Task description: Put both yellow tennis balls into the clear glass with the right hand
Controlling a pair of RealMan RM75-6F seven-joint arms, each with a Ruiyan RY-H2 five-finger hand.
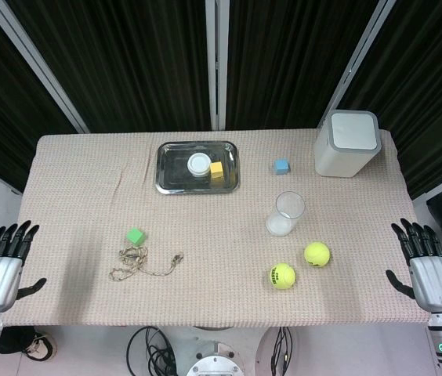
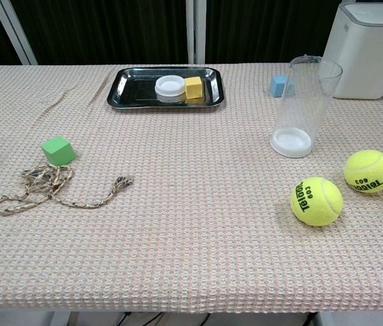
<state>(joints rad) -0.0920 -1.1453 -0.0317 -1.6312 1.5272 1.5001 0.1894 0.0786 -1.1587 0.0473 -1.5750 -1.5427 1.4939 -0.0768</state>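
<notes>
Two yellow tennis balls lie on the cloth at the front right: one (image 1: 283,276) (image 2: 316,201) nearer the front edge, the other (image 1: 317,254) (image 2: 369,170) a little further right. The clear glass (image 1: 287,213) (image 2: 301,107) stands upright and empty just behind them. My right hand (image 1: 426,264) hangs off the table's right edge, fingers spread, holding nothing, well right of the balls. My left hand (image 1: 1,262) is off the left edge, fingers spread and empty. Neither hand shows in the chest view.
A metal tray (image 1: 169,178) (image 2: 125,91) at the back holds a white lid and a yellow cube. A blue cube (image 1: 281,166) and a white box (image 1: 347,143) stand behind the glass. A green cube (image 1: 135,236) and a tangled cord (image 1: 139,262) lie at the left.
</notes>
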